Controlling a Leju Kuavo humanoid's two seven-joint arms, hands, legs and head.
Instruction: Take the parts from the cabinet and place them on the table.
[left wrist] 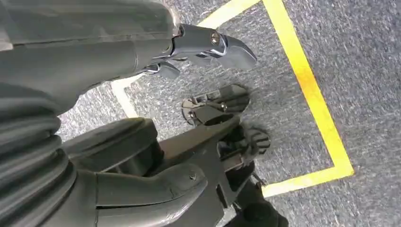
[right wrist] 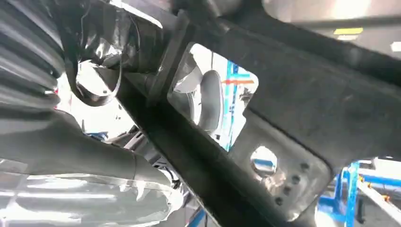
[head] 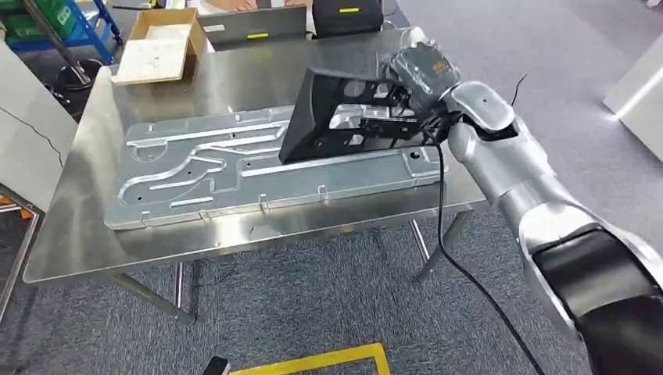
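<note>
My right hand [head: 418, 74] grips a black moulded part [head: 328, 117] with cut-outs by its right end. The part stands tilted over the steel table [head: 78, 234]. Its lower edge is at or just above a large silver stamped panel [head: 234, 168] lying flat there; I cannot tell whether they touch. In the right wrist view the black part [right wrist: 302, 109] is very close, with the grey thumb of the right hand [right wrist: 71, 142] under it. My left hand [left wrist: 94, 61] hangs over the carpet with its fingers apart, holding nothing.
An open cardboard box [head: 160, 47] sits at the table's far left corner, and dark cases [head: 250, 23] line the far edge. A blue rack [head: 70, 23] stands beyond. Yellow floor tape [head: 313, 361] lies in front of the table, and a white unit [head: 637, 86] stands at the right.
</note>
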